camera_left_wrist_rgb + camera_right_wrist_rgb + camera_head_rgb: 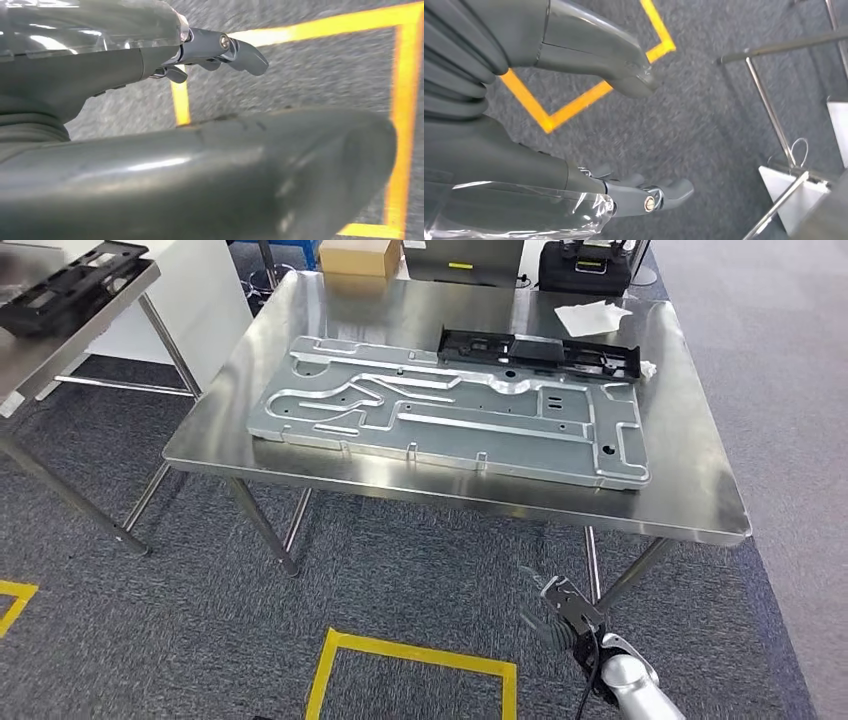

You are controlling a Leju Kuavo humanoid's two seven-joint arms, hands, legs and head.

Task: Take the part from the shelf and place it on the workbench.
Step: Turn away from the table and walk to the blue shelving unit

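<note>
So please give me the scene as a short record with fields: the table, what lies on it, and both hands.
table: steel workbench, on grey carpet
main part: large metal panel, flat on the workbench
second part: black tray, flat along the panel's far edge
also on table: white cloth
floor: yellow tape square
left hand: holds nothing, over the floor
right hand: holds nothing, hanging low near a table leg

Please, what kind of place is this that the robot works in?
Probably a factory or assembly workshop: a stainless steel workbench holds a large stamped metal panel and a black plastic part, and yellow floor tape marks a standing spot on grey carpet.
</note>
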